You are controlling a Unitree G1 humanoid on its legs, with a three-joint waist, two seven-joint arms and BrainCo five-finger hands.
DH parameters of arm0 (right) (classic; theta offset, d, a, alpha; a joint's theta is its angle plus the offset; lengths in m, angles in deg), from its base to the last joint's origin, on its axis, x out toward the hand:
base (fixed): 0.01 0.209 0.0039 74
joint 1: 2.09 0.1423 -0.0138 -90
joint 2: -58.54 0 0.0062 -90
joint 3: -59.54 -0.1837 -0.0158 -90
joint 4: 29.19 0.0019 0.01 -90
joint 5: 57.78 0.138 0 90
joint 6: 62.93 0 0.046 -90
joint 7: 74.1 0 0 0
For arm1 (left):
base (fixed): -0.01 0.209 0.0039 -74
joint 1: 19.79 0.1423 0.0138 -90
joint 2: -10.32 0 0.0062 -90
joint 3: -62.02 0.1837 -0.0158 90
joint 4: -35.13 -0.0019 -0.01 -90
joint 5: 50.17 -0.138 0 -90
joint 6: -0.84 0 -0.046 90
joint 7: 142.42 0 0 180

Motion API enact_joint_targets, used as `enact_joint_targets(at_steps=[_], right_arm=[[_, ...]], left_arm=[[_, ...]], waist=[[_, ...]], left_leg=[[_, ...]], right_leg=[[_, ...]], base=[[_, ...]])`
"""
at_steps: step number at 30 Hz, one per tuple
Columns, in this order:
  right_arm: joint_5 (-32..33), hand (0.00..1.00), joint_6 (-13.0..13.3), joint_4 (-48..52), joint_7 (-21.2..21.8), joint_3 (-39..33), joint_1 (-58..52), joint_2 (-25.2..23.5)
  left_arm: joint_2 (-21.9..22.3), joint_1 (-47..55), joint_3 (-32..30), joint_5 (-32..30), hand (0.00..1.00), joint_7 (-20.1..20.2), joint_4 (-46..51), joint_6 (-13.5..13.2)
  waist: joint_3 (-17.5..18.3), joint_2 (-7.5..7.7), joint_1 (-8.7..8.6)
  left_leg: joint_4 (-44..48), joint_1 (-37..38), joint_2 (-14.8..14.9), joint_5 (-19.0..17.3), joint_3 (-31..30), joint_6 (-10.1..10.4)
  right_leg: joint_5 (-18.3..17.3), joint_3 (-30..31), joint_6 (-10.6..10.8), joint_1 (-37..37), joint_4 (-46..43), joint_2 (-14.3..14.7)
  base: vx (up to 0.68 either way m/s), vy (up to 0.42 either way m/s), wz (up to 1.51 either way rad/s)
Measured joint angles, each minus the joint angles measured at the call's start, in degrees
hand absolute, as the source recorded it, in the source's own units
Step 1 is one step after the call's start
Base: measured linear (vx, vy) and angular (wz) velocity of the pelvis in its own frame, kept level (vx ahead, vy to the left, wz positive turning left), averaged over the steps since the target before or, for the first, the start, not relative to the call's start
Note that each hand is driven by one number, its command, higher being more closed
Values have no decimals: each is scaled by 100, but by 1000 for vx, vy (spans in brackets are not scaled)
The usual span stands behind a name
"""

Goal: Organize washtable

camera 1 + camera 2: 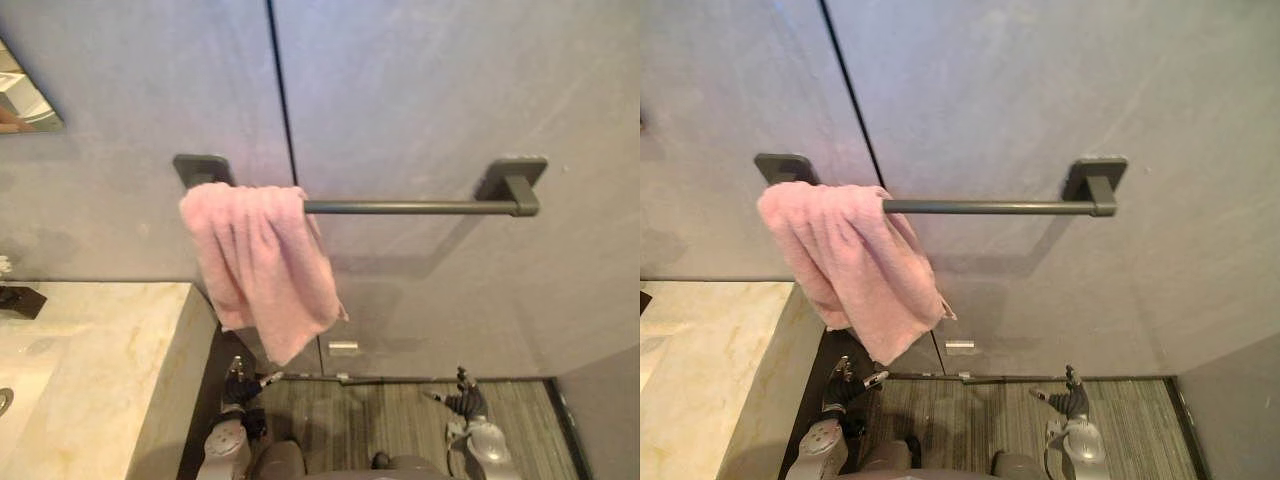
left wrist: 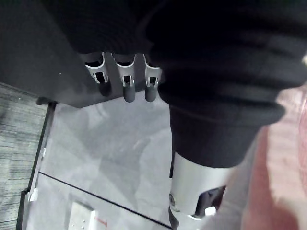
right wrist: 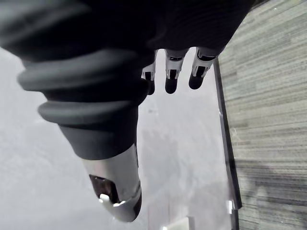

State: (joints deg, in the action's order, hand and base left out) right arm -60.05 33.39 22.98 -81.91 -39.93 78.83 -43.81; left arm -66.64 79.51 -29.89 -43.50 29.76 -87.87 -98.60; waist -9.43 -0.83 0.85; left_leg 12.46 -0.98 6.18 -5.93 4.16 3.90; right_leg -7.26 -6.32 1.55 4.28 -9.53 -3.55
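Towel [image 1: 262, 270], pink and bunched, hangs at the rail's [image 1: 410, 208] left end, just past the washtable's [image 1: 110, 370] right edge. Left hand [image 1: 237, 390] dangles nearly beneath it, right hand [image 1: 468, 405] farther off; both relaxed, empty.

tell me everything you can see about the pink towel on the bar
The pink towel looks like soft, fluffy cloth, bunched and creased, not spread flat. It is draped over the left end of the dark towel bar on the grey wall and hangs down to a slanted lower corner, just past the end of the marble counter. It rests on the bar; nothing else holds it.
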Motion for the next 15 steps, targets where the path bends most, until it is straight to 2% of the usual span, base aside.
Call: enact_joint_targets(at_steps=[6,10,15], right_arm=[[-3,0,0,-12,1,40,-28,-9],[-4,0,2,-12,2,54,-54,-8],[-18,0,9,-11,28,144,-92,-5]], left_arm=[[-49,149,1,0,0,1,609,0],[-77,411,-6,9,0,0,1405,-9],[-79,487,-1,48,0,5,2152,-223]], waist=[[32,42,0],[61,81,2],[124,142,-3]], left_leg=[[-688,307,-327,325,18,-166],[-915,498,-378,416,10,-176],[-1273,641,-415,620,-71,-177]], right_leg=[[69,-18,181,85,190,-247],[93,-18,219,170,274,-269],[125,-79,227,223,371,-267]], base=[[26,78,5],[-1,8,1],[-24,-7,7]])
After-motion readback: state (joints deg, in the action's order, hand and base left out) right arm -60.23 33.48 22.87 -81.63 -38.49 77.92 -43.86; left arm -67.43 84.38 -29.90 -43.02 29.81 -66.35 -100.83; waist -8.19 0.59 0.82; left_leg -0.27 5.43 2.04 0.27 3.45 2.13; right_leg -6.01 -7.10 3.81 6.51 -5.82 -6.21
